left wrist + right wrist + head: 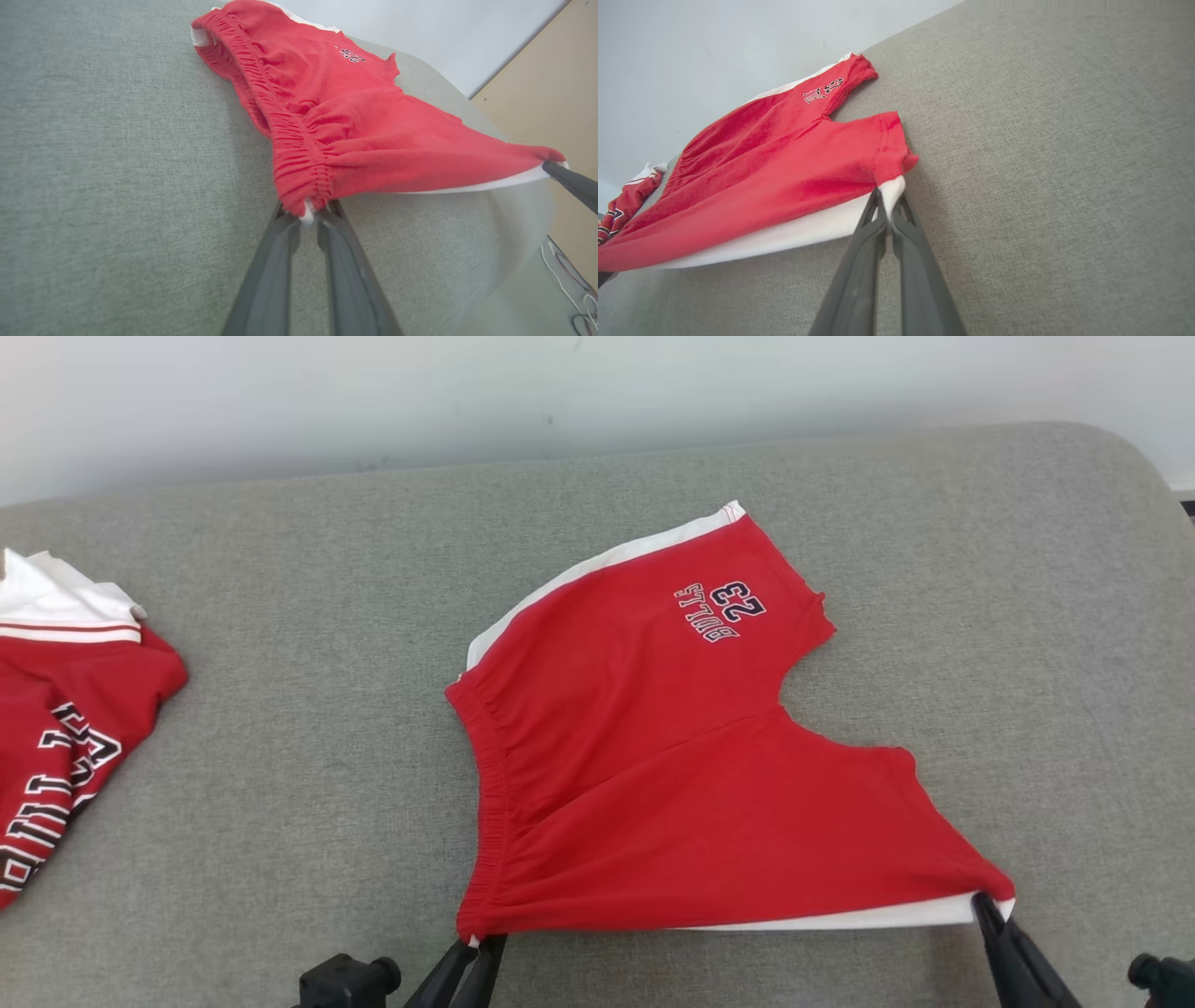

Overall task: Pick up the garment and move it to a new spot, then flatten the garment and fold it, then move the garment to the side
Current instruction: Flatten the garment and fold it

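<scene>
The red shorts lie spread in the middle of the head view, printed leg toward the upper right and the gathered waistband on the left. The left gripper at bottom centre is pinched on the near waistband corner. The right gripper at lower right is clamped on the white hem corner. The near edge is taut between them. Underneath is a grey cushion, with a red jersey at the left edge.

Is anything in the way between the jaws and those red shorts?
No. Both jaws already pinch the shorts, at a waistband corner and a leg hem. Off to the left, a red jersey lies on the cushion, apart from them.
</scene>
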{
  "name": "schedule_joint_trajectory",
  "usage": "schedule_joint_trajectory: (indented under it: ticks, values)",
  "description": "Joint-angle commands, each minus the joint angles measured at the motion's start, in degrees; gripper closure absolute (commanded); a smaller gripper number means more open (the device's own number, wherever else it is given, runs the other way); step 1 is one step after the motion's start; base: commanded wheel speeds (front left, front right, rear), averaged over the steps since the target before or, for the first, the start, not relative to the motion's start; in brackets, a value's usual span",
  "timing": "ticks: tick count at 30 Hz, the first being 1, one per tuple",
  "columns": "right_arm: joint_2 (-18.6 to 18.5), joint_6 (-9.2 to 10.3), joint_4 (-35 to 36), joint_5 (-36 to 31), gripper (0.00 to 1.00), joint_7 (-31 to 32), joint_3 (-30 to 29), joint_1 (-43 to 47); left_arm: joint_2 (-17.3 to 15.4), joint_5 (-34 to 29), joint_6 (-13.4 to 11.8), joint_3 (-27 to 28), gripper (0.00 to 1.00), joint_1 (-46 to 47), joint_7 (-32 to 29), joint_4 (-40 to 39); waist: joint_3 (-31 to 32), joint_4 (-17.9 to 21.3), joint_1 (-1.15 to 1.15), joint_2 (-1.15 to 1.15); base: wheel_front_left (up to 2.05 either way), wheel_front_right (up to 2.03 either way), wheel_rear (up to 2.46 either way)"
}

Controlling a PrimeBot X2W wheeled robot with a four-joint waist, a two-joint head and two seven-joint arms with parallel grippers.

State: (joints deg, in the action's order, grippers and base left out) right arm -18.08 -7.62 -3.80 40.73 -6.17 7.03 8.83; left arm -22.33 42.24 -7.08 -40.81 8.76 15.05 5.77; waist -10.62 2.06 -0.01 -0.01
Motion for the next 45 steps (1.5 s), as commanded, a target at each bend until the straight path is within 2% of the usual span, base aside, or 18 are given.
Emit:
schedule_joint_trajectory:
  ticks: [1, 6, 11, 15, 24, 34, 44, 45]
  values:
    - [0.07, 0.25, 0.53, -0.57, 1.0, 0.22, -1.08, 0.36, -0.06, -0.55, -0.09, 0.55, 1.0, -0.73, 0.17, 0.49, 0.06, -0.23, 0.01, 0.01, 0.0, 0.0, 0.0]
    - [1.56, 0.24, 4.09, -2.48, 1.0, 3.26, -4.59, -2.78, 1.78, -2.44, 1.55, 0.68, 1.0, 2.14, 0.17, 1.0, -0.01, -1.36, 0.01, 0.01, 0.0, 0.0, 0.0]
    - [0.47, 0.22, 4.82, -3.12, 1.0, 5.68, -5.2, -7.15, 3.53, -3.57, 2.8, -0.23, 1.0, 6.43, -0.26, 1.34, -1.41, -2.77, 0.01, 0.01, 0.0, 0.0, 0.0]
    - [-0.67, 0.21, 2.14, -2.66, 1.0, 8.11, -5.65, -16.42, 6.34, -4.42, 3.97, -0.91, 1.0, 12.9, -1.55, 3.32, -4.28, -4.54, 0.01, 0.01, 0.0, 0.0, 0.0]
    - [-4.3, 0.2, -10.7, -4.33, 1.0, 9.18, -1.2, -36.61, 11.17, -3.73, 6.3, -0.18, 1.0, 23.3, -2.02, 10.69, -9.01, -8.21, 0.01, 0.01, 0.0, 0.0, 0.0]
    - [-4.91, 0.21, -29.65, -6.33, 1.0, 7.51, 4.37, -57.03, 14.7, -2.94, 8.22, 1.13, 1.0, 32.79, -1.94, 17.64, -13.55, -12.0, 0.01, 0.01, 0.0, 0.0, 0.0]
    - [-4.29, 0.21, -42.64, -7.39, 1.0, 3.4, 9.81, -66.84, 17.12, -3.56, 9.07, 0.65, 1.0, 36.22, -0.79, 21.74, -15.46, -13.56, 0.01, 0.01, 0.0, 0.0, 0.0]
    - [-4.22, 0.21, -43.57, -7.07, 0.92, 2.84, 10.4, -67.46, 17.29, -3.79, 9.1, 0.65, 0.58, 36.51, -0.75, 22.1, -15.44, -13.64, 0.01, 0.01, 0.0, 0.0, 0.0]
